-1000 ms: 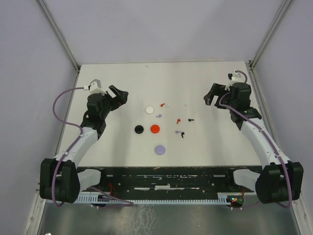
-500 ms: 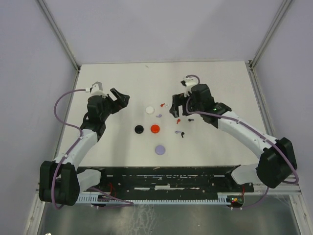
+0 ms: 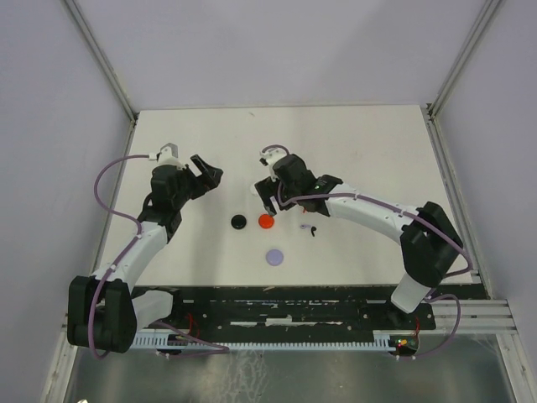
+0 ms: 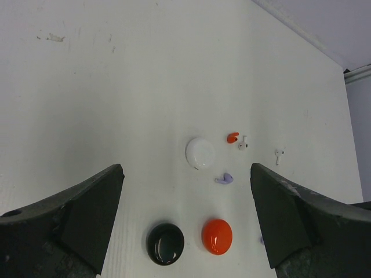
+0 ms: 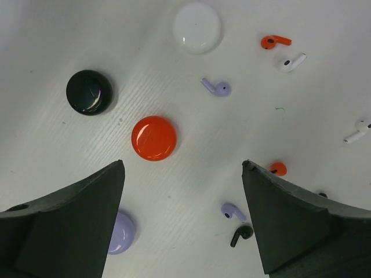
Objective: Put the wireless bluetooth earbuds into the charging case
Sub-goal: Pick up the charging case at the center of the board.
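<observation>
My right arm has just swung in from the far right of the table (image 3: 377,143), and my right gripper (image 5: 182,174) now hangs over the middle of the scatter. My left gripper (image 4: 185,174) has barely shifted and waits off to the side. I read that as the approach being still under way and the pick being next, though no bud is in a case yet.

My right fingers stand wide apart with nothing between them and nothing touched. They have eased inward only a little during the swing. My left fingers are fully spread and empty too.

In the right wrist view, the red disc (image 5: 153,138) lies just ahead of the gap, nearer the left-side finger. The lavender disc (image 5: 122,233) sits tucked against that finger's inner edge, and the black disc (image 5: 89,92) is further out ahead of that finger's tip.

As for the earbuds, one red earbud (image 5: 278,168) lies just off the right-side fingertip. A lavender earbud (image 5: 232,211) and a black earbud (image 5: 240,233) sit inside the gap, close to that same finger. Most of the rest lie further ahead, near the white disc (image 5: 197,27).
</observation>
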